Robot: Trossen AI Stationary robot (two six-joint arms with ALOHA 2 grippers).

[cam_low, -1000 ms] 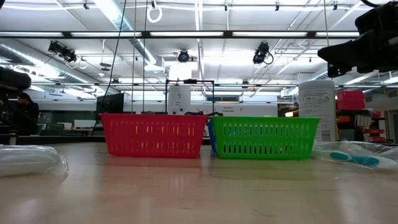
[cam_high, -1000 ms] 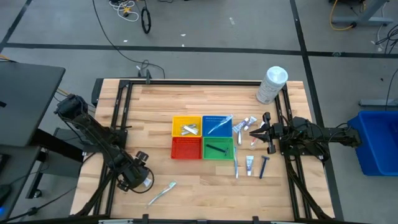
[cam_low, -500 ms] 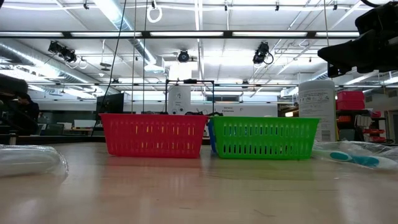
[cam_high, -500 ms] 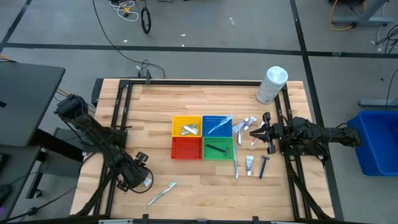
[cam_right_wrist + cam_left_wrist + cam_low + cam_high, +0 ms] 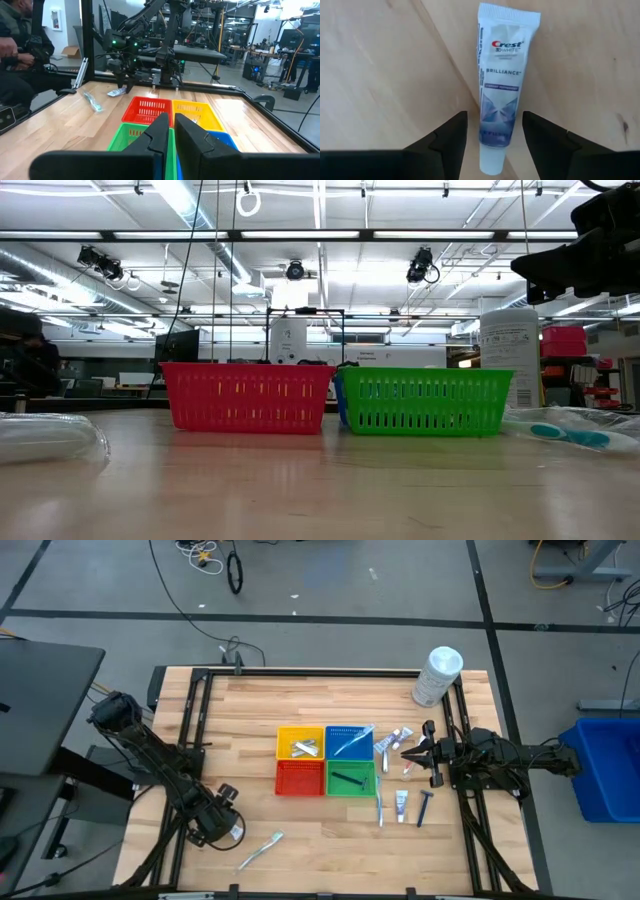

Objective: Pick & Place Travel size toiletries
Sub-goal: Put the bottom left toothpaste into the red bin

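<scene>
A small white toothpaste tube [image 5: 502, 75] lies flat on the wooden table near its front left corner. My left gripper [image 5: 494, 115] points down over it, open. Its fingers stand on either side of the tube's cap end without touching it. A wrapped toothbrush [image 5: 260, 850] lies just to the right. More toiletries, namely tubes [image 5: 392, 741], a toothbrush [image 5: 380, 808] and a razor [image 5: 424, 808], lie right of the baskets. My right gripper [image 5: 408, 752] hovers level at the right side, shut and with nothing in it.
Four small baskets stand mid-table: yellow [image 5: 300, 742] with silvery packets, blue [image 5: 349, 741] with a wrapped toothbrush, red [image 5: 299, 778], and green [image 5: 351, 778] with a razor. A large white container [image 5: 437, 676] stands at the far right corner. A person sits beyond the table [image 5: 20, 55].
</scene>
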